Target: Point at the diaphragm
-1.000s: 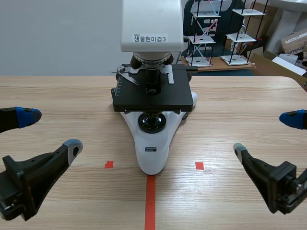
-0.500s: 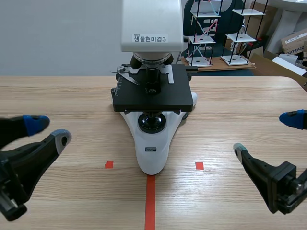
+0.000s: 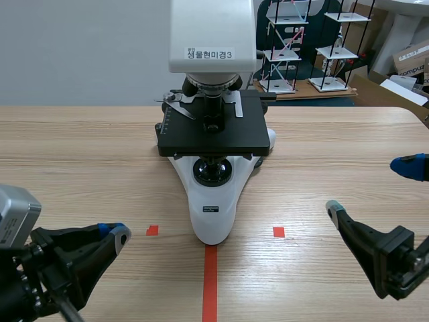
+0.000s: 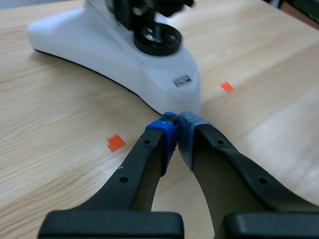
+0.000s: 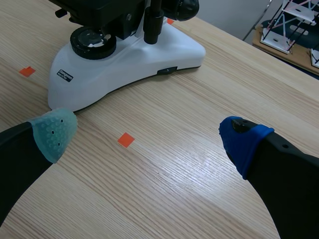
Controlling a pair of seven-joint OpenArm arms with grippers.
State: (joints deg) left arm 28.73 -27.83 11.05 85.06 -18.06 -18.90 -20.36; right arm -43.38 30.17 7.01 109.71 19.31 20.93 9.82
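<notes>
The left gripper (image 4: 177, 127) is pinched together on nothing, near the microscope (image 4: 124, 50) base; the right gripper (image 5: 148, 135) is spread wide, nothing gripped.

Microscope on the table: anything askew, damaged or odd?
Nothing stands out. The white-and-black microscope stands upright and looks intact on the wooden table, its base in line with the orange-red tape line. The left gripper is shut near the base's front; the right gripper is open, clear of it.
</notes>
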